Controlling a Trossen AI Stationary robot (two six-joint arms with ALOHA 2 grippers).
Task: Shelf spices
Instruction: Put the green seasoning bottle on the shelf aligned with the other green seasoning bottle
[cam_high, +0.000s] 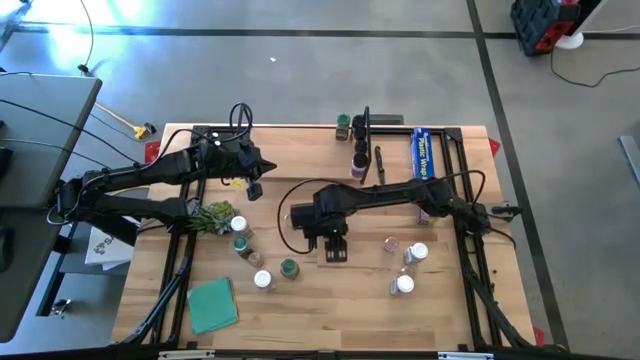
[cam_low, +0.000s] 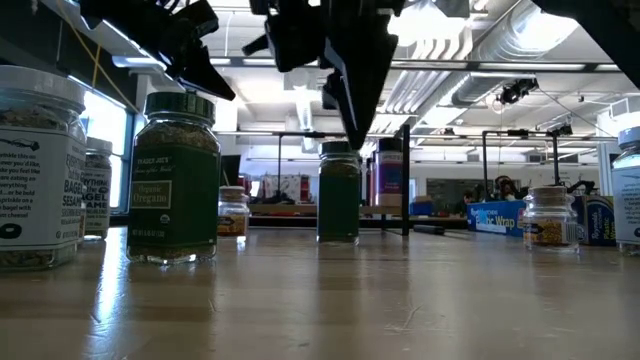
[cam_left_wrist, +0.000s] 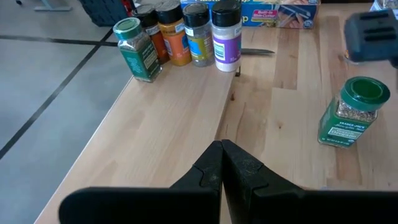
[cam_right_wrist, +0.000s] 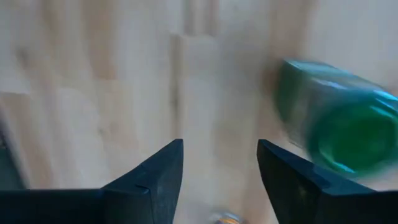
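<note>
- The right gripper, fingers parted and empty, hung just beside the green-lidded spice jar.
- The jar stood upright, off to one side of the fingers.
- The left gripper, fingers pressed together, was farther off.

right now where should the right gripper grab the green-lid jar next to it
The green-lid jar stands upright just left of the open right gripper. Probably best to come straight down and pinch the round lid or the neck just below it, since neighbouring jars stand clear.

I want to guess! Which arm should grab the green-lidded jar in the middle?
Probably the right. Its open pincer hovers beside the green-lidded clear jar, while the shut left pincer sits farther back.
</note>
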